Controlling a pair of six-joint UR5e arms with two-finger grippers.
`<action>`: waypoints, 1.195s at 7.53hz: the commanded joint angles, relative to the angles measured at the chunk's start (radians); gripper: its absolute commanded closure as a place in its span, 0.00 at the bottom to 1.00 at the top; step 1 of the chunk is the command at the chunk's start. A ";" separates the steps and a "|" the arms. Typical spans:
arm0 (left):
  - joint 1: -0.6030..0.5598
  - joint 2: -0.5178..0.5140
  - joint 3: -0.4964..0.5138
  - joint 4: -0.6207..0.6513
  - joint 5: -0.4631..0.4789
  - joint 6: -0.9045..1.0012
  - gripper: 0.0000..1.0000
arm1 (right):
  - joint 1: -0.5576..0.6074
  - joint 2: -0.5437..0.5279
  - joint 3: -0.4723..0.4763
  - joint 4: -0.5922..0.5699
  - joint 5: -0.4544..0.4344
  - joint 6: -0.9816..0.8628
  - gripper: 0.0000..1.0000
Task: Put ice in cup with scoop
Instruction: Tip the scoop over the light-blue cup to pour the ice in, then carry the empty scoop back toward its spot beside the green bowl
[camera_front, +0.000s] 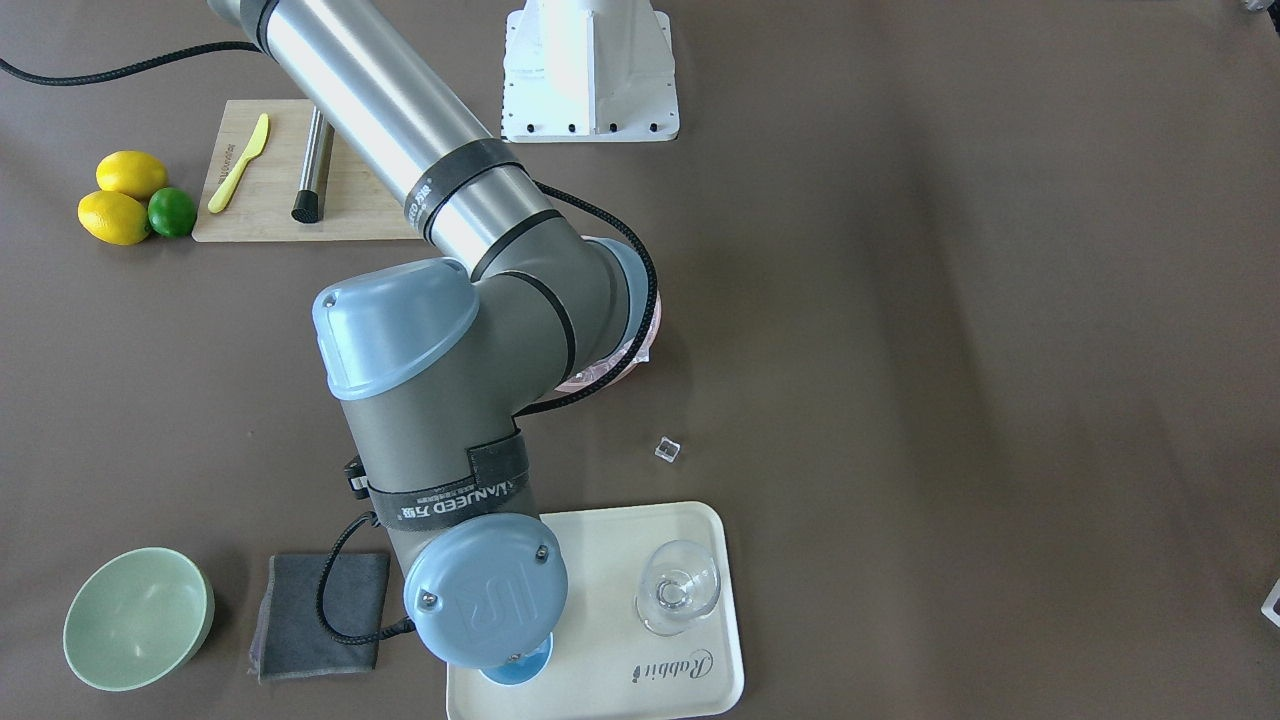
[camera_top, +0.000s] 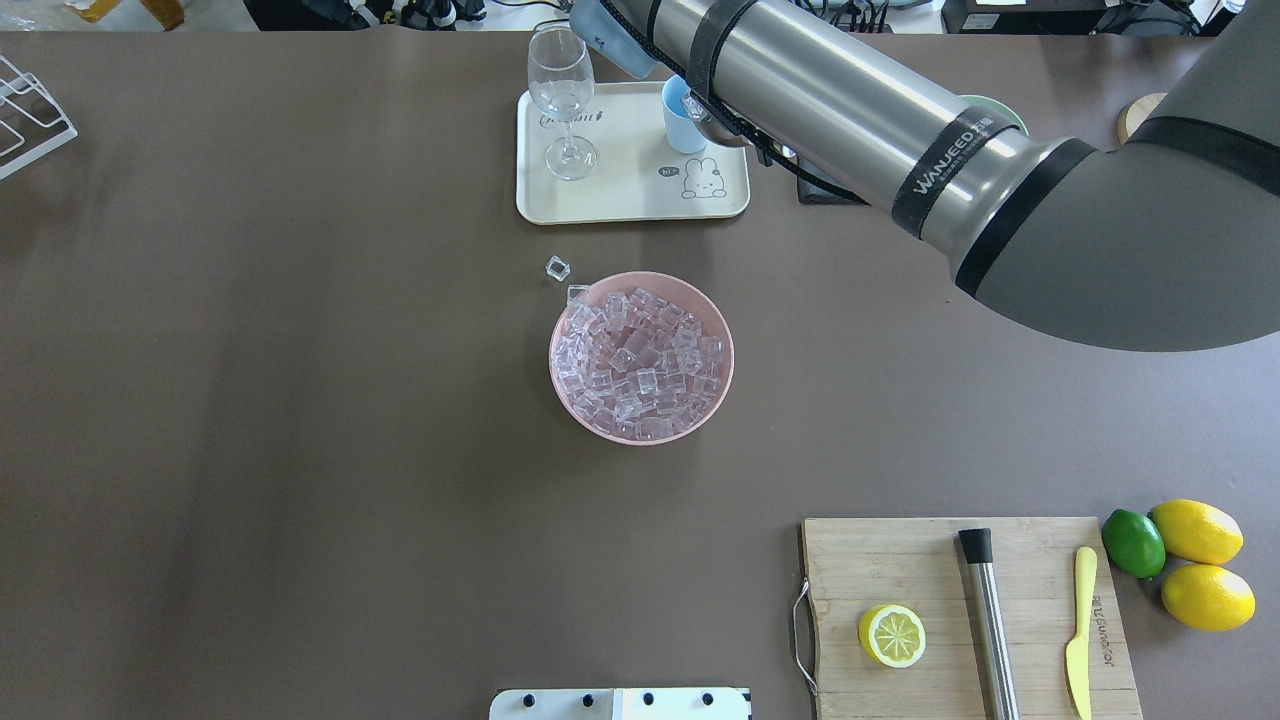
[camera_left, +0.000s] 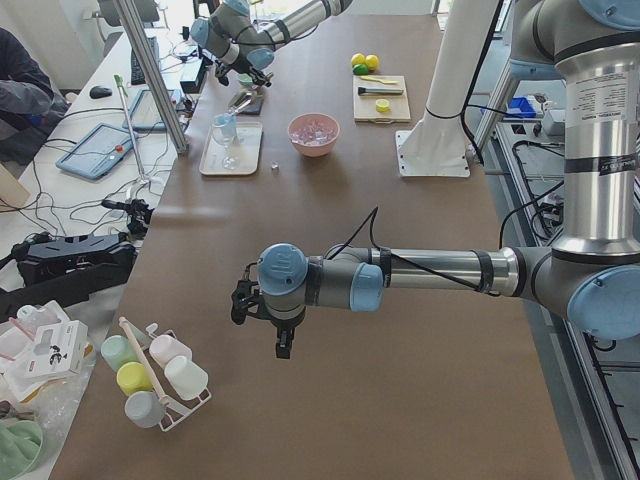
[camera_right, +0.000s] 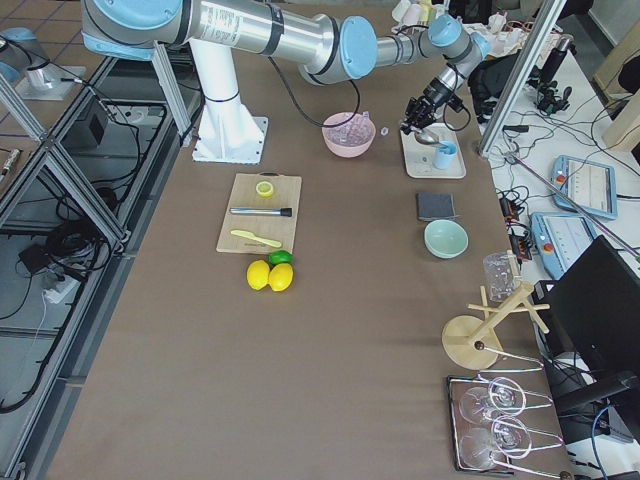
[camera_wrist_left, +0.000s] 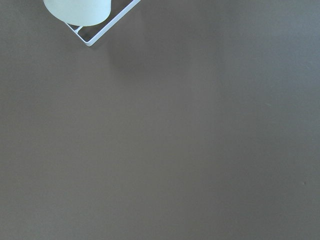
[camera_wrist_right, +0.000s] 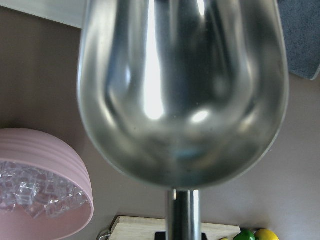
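Note:
The shiny steel scoop (camera_wrist_right: 182, 90) fills the right wrist view, its handle running down out of frame, with no ice showing on it. My right gripper (camera_right: 419, 117) holds the scoop (camera_right: 426, 134) just above the light-blue cup (camera_top: 681, 118) on the cream tray (camera_top: 620, 190); the arm hides its fingers from overhead. Ice (camera_top: 640, 355) is heaped in the pink bowl (camera_top: 565, 385). One loose cube (camera_top: 557, 267) lies on the table and another (camera_top: 578, 294) leans at the bowl's rim. My left gripper (camera_left: 283, 342) hangs far off over bare table; I cannot tell its state.
A clear stemmed glass (camera_top: 562, 100) shares the tray. Beside the tray lie a grey cloth (camera_front: 320, 612) and a pale green bowl (camera_front: 135, 618). The cutting board (camera_top: 900, 560) carries a steel cylinder (camera_top: 988, 620), a yellow knife and a lemon half; lemons and a lime (camera_top: 1134, 543) sit beside it.

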 joint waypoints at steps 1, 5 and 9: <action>0.018 -0.024 0.012 0.002 0.001 -0.006 0.02 | 0.000 0.024 -0.039 0.016 0.001 -0.003 1.00; 0.013 -0.038 0.012 0.001 0.007 0.000 0.02 | 0.069 -0.094 0.285 -0.027 0.010 0.024 1.00; 0.008 -0.027 0.012 0.002 0.000 -0.004 0.02 | 0.130 -0.397 0.913 -0.188 0.017 0.207 1.00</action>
